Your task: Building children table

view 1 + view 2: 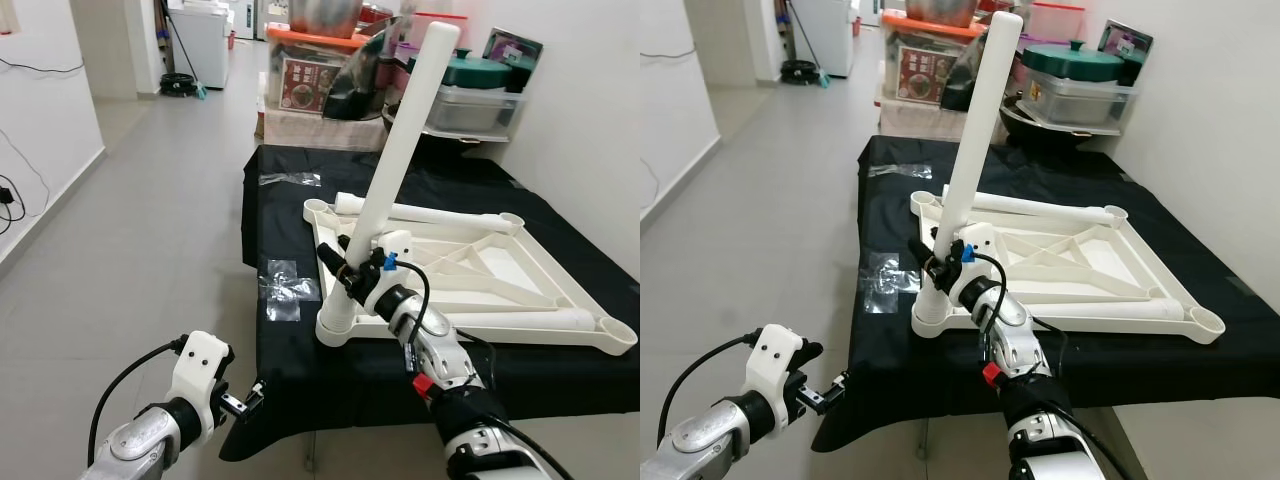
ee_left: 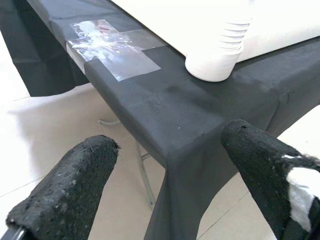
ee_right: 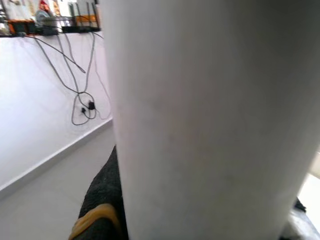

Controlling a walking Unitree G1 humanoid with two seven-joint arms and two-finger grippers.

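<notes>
A white plastic table top [image 1: 560,292] lies upside down on a table under a black cloth [image 1: 300,340]. One white leg [image 1: 400,150] stands in the near left corner socket [image 1: 335,328], leaning toward the far right. My right gripper [image 1: 345,265] is shut on this leg low down; in the right wrist view the leg [image 3: 210,120] is pressed against a black finger [image 3: 102,210]. Two more legs [image 1: 420,213] [image 1: 520,320] lie along the top's far and near edges. My left gripper [image 1: 250,397] is open just off the table's front left corner, and the socket [image 2: 215,65] lies beyond its fingers [image 2: 65,200].
Clear tape pieces [image 1: 285,285] [image 1: 290,179] are stuck on the cloth left of the table top. Storage boxes [image 1: 320,80] and a green-lidded pot [image 1: 480,72] stand behind the table. A white wall runs along the right. Tiled floor [image 1: 150,220] lies open to the left.
</notes>
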